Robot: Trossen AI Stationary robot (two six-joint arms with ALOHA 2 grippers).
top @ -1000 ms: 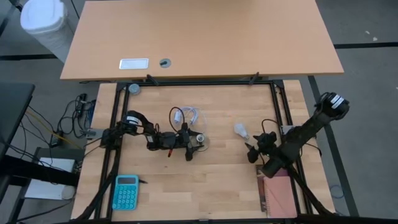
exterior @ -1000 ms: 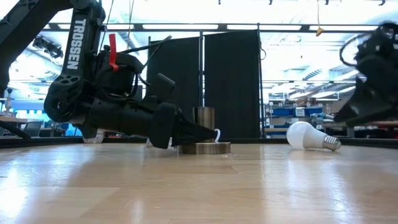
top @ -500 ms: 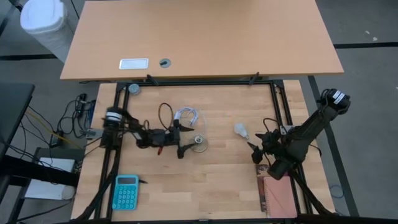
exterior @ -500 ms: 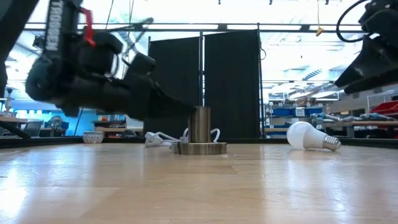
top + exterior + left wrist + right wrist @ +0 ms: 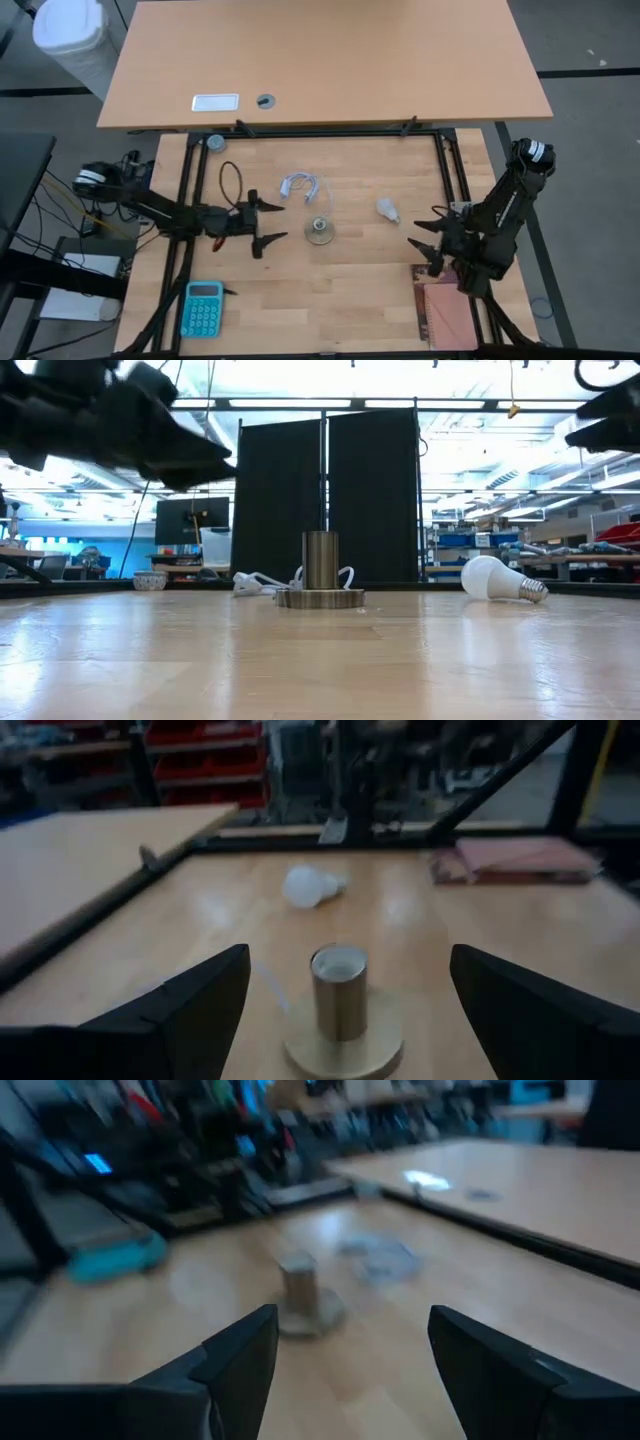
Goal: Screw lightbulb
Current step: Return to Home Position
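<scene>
I'm looking at the small white pear-shaped lightbulb (image 5: 387, 209), which is lying on its side on the pale wooden worktop (image 5: 330, 300), just right of centre in the high view. In the low view its greyish screw base is pointing toward the right edge. It is sitting apart from the round silvery metal socket with its upright cylinder (image 5: 320, 232), which is standing at the centre of the frame with nothing in it. A coiled white cable (image 5: 300, 185) is lying just above the socket in the high view.

The left end effector (image 5: 274, 220) is hovering left of the socket, fingers spread wide and holding nothing. Its wrist view is framing the socket between them. The right end effector (image 5: 424, 242) is hanging to the lower right of the bulb, clear of it, fingers likewise spread and empty.

A teal calculator (image 5: 203, 307) is resting at the lower left, and a pink notebook (image 5: 447, 310) at the lower right.
</scene>
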